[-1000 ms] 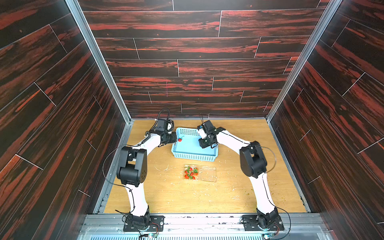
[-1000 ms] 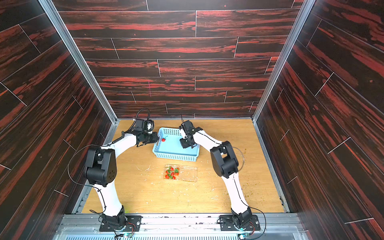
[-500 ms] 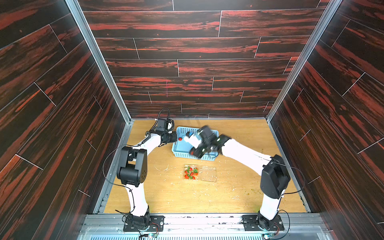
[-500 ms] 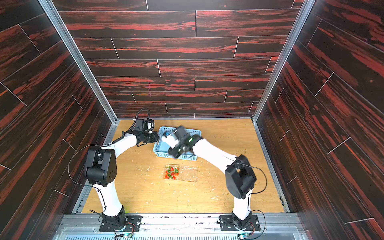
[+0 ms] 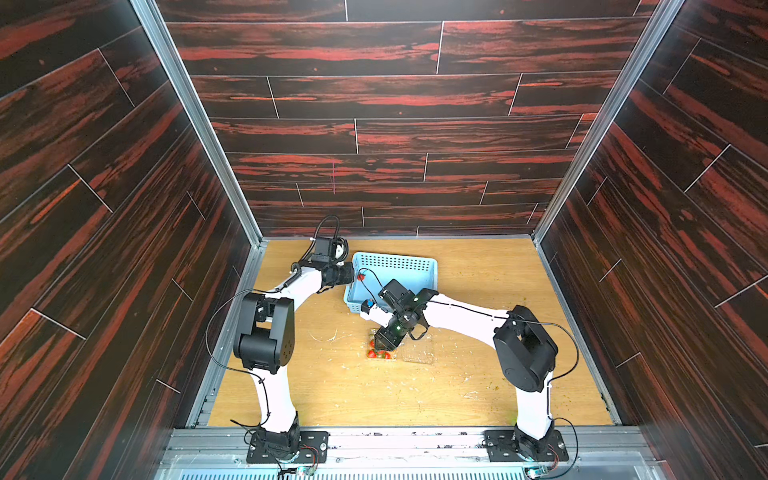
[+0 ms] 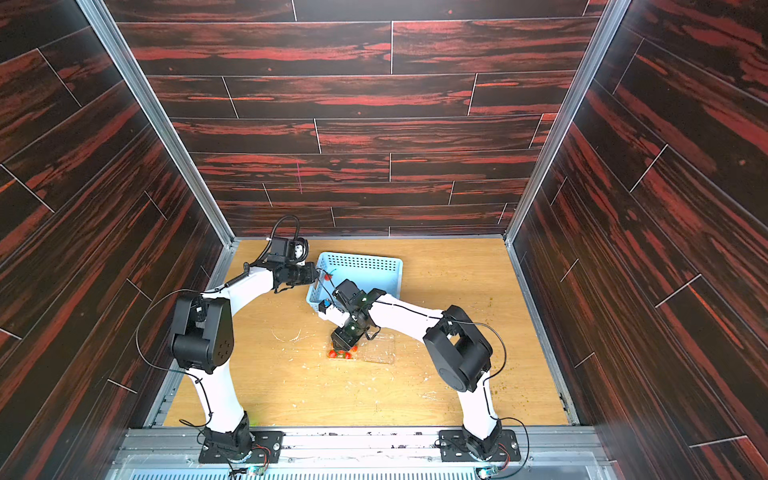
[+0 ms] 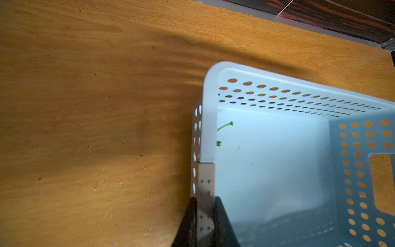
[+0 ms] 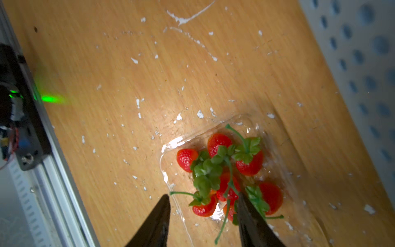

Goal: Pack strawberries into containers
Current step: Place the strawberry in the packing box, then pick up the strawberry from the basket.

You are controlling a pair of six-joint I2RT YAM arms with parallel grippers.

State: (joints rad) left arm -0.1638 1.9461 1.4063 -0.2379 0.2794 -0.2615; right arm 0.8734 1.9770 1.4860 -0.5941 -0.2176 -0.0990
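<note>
Over the punnet of strawberries, right fingers spread; left fingers pinch the basket rim (light blue).

Clear punnet lies open near the middle of the table — red, green-capped strawberries heaped in its left half.

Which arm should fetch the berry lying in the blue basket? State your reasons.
Right, probably. The right gripper hangs open over the punnet, holding nothing. The left gripper is clamped on the wall of the basket, beside the strawberry.
</note>
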